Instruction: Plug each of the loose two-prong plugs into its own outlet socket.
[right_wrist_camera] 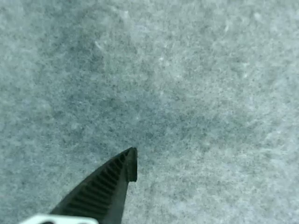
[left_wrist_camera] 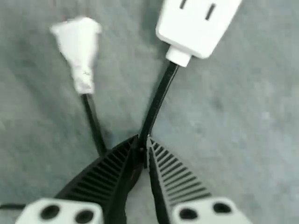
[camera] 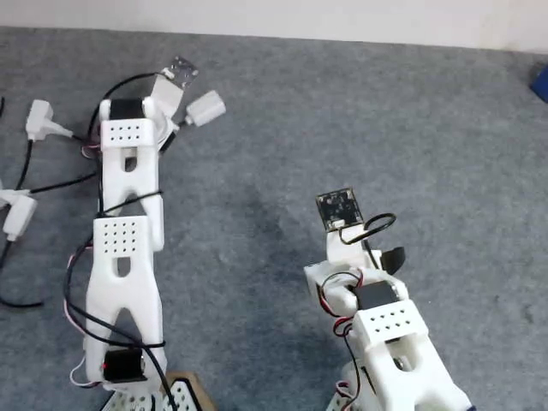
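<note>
Gray carpet (camera: 282, 128) covers the whole table, and a strip of white wall (camera: 342, 19) runs along the far edge.

Two white arms sit on the near side. The left arm (camera: 124, 248) is long and stretched out toward the far left. The right arm (camera: 390, 330) is folded up at the near right, well apart from the other one.

The left gripper (left_wrist_camera: 142, 142) is pressed together. It pinches a thin black cord (left_wrist_camera: 159, 98) right at its tips. The cord runs away from the tips to a white socket (left_wrist_camera: 196, 25). The socket has two little slots in its face. In the high view, the socket sits on the far left part of the carpet, just to the right of the left arm's end.

The right gripper (right_wrist_camera: 127, 170) is spread apart. One black finger shows above bare carpet, and nothing is in it.

A blurry white plug (left_wrist_camera: 77, 46) with its own black cord lies just beside the socket, on the carpet.

More white plug parts lie at the far left. One white piece (camera: 38, 120) sits left of the left arm's end. Another white piece (camera: 17, 214) lies nearer, at the left edge. Black cords trail from both. I cannot tell if these two are plugs or sockets.
</note>
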